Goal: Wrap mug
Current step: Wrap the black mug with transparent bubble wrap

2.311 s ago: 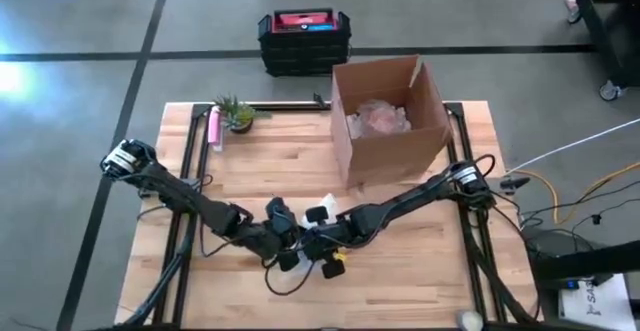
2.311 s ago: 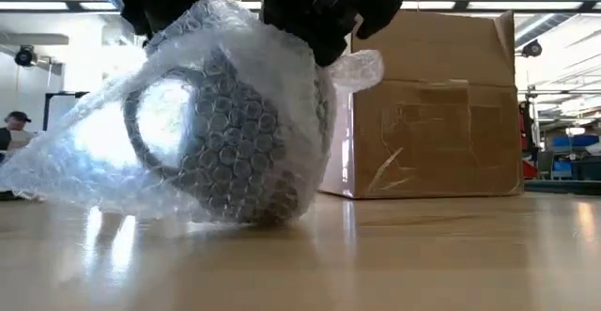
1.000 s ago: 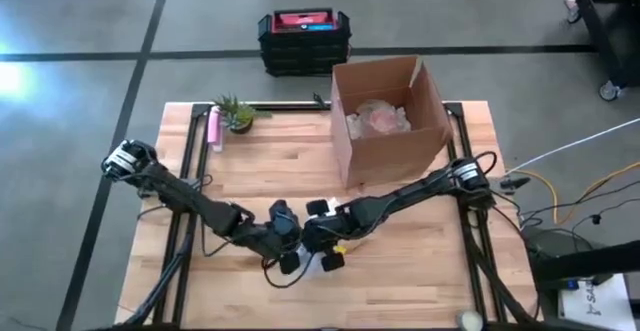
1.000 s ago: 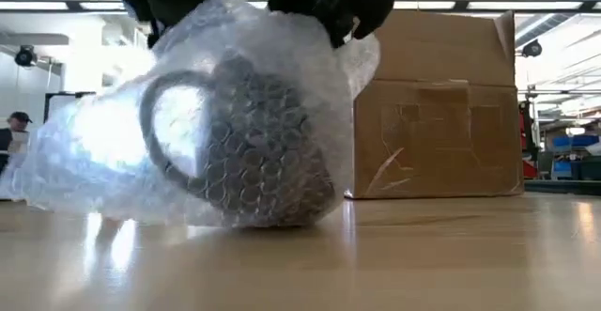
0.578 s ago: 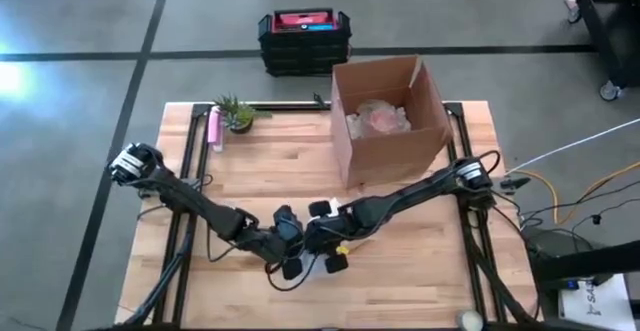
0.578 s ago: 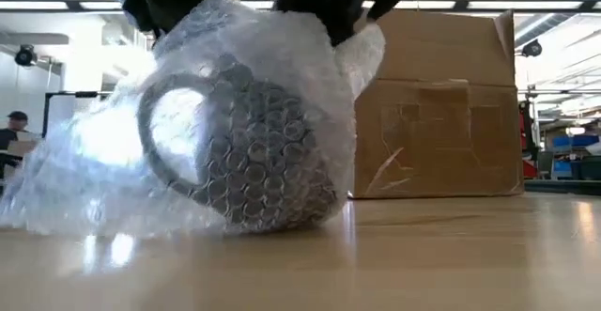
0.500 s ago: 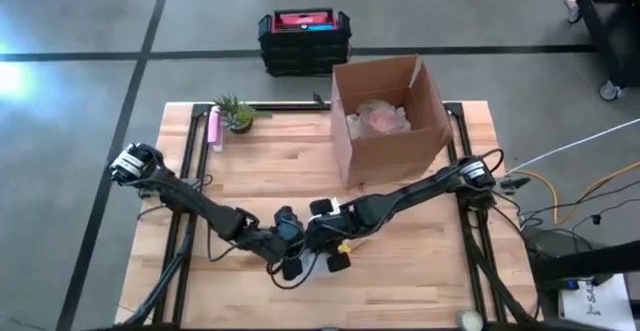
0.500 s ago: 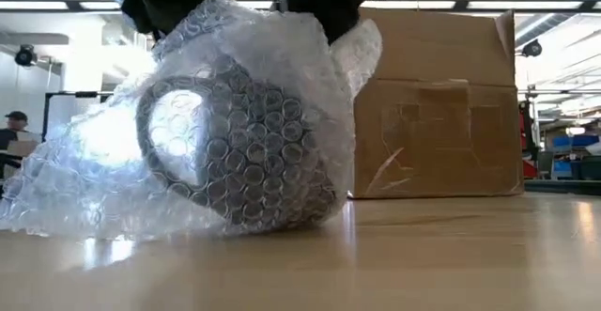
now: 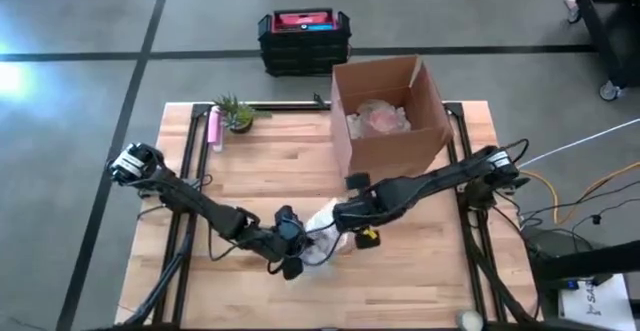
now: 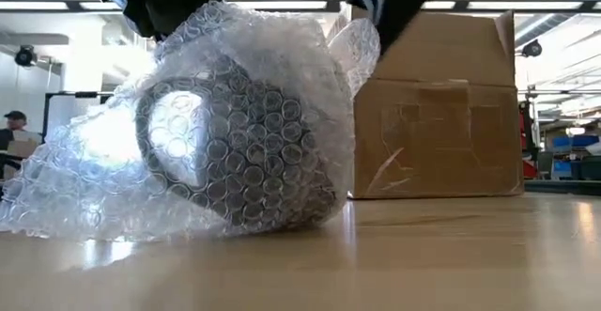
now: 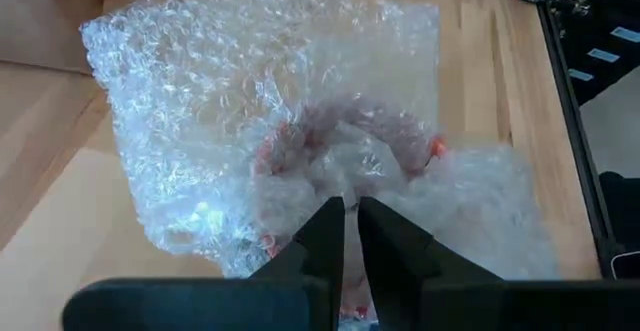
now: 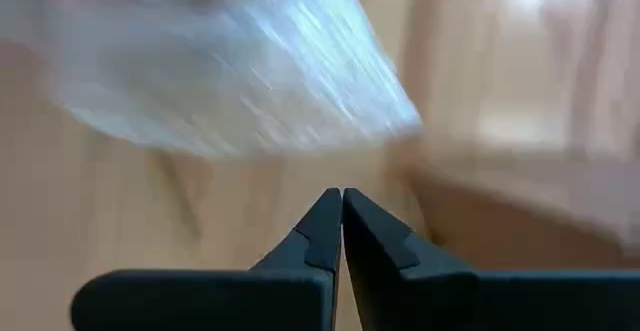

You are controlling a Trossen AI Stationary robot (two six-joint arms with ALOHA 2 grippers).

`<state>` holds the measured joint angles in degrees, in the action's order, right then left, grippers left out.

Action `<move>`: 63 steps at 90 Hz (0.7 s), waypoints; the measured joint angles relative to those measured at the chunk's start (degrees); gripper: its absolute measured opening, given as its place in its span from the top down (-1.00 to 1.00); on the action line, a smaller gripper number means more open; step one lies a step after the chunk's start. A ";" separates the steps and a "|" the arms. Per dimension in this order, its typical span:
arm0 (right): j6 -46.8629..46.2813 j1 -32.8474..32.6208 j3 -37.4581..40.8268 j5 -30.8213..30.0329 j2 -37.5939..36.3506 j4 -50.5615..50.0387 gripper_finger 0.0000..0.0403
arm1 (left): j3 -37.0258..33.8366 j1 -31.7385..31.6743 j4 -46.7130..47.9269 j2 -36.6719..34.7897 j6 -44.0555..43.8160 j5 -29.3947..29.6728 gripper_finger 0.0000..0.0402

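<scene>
A dark mug (image 10: 249, 147) sits tilted on the table inside a sheet of clear bubble wrap (image 10: 113, 175), its handle toward the table's left. From above, the bubble wrap (image 9: 322, 233) lies near the table's front middle. My left gripper (image 11: 350, 206) is shut on the wrap above the mug and shows dark at the bundle's upper left (image 10: 160, 1). My right gripper (image 12: 342, 196) is shut with nothing in it. It hangs just right of the bundle (image 9: 338, 214), clear of the wrap. My left gripper pinches a bunched fold of bubble wrap (image 11: 352, 176) between its two fingers, over the top of the mug. The fingers slant down from the table's left. The wrapped mug rests on the table, and the wrap's loose tail (image 10: 56, 208) lies slack to the left.
An open cardboard box (image 9: 392, 121) stands at the back right, holding a wrapped pinkish bundle (image 9: 378, 118). A small plant (image 9: 236, 113) and a pink stick (image 9: 213, 128) lie at the back left. A person (image 10: 13, 128) sits in the room beyond.
My right gripper has come off the top of the wrap and drawn away up and toward the table's right and far edges. My left gripper keeps its hold. The wrapped mug has stayed on the table; the wrap's left tail has sunk lower.
</scene>
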<state>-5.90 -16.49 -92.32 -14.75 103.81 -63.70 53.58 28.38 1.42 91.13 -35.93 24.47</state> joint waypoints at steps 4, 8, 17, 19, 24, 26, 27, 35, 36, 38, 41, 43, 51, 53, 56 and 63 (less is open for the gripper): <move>-0.72 -0.07 2.52 1.31 -0.33 2.09 1.00 | 0.00 0.00 -0.03 0.00 -0.01 0.00 0.89; -0.85 -0.48 4.84 2.69 -0.35 4.20 1.00 | 0.00 0.00 0.01 0.00 -0.10 0.00 0.89; 0.31 -1.31 8.86 2.85 -0.35 14.78 1.00 | -0.02 0.00 -0.10 0.00 -0.10 0.00 0.89; 0.87 -1.47 9.33 2.86 -0.35 17.36 1.00 | -0.02 0.00 -0.18 0.00 -0.10 0.00 0.89; 2.10 -1.89 9.90 2.91 -0.35 23.16 1.00 | -0.02 -0.07 -0.25 0.00 -0.07 0.02 0.89; 2.61 -2.03 9.91 2.98 -0.35 25.29 1.00 | -0.02 -0.10 -0.35 0.00 -0.05 0.02 0.89; 2.83 -2.10 9.90 2.99 -0.35 26.35 1.00 | -0.02 -0.12 -0.39 0.00 -0.05 0.02 0.89; 3.89 -2.78 9.88 3.31 -0.23 33.52 1.00 | -0.02 -0.33 -0.56 0.00 0.08 0.04 0.89; 3.93 -2.86 9.88 3.49 -0.21 34.29 1.00 | -0.02 -0.33 -0.62 0.00 0.08 0.04 0.89; 3.95 -2.99 9.88 4.15 -0.15 35.65 1.00 | -0.02 -0.35 -0.64 0.00 0.08 0.04 0.89; 4.01 -3.08 9.93 5.82 -0.04 37.28 1.00 | -0.02 -0.37 -0.58 0.00 0.15 0.04 0.89; 4.05 -3.10 10.01 7.01 0.23 38.18 1.00 | -0.02 -0.38 -0.58 0.00 0.28 0.05 0.89; 3.77 -3.18 10.01 8.78 2.26 39.92 1.00 | -0.02 -0.37 -0.51 0.00 0.32 0.04 0.89; 3.67 -3.28 10.13 8.77 2.91 39.54 1.00 | -0.03 -0.37 -0.41 0.00 0.31 0.04 0.89; 3.53 -3.26 10.19 8.75 3.89 39.38 1.00 | -0.04 -0.37 -0.37 0.00 0.32 0.04 0.89; 3.55 -3.09 10.14 8.72 6.02 40.27 1.00 | -0.04 -0.37 -0.34 0.00 0.30 0.04 0.89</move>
<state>-2.35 -19.58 -82.18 -6.03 109.83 -23.43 53.54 28.01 1.08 91.13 -35.63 24.51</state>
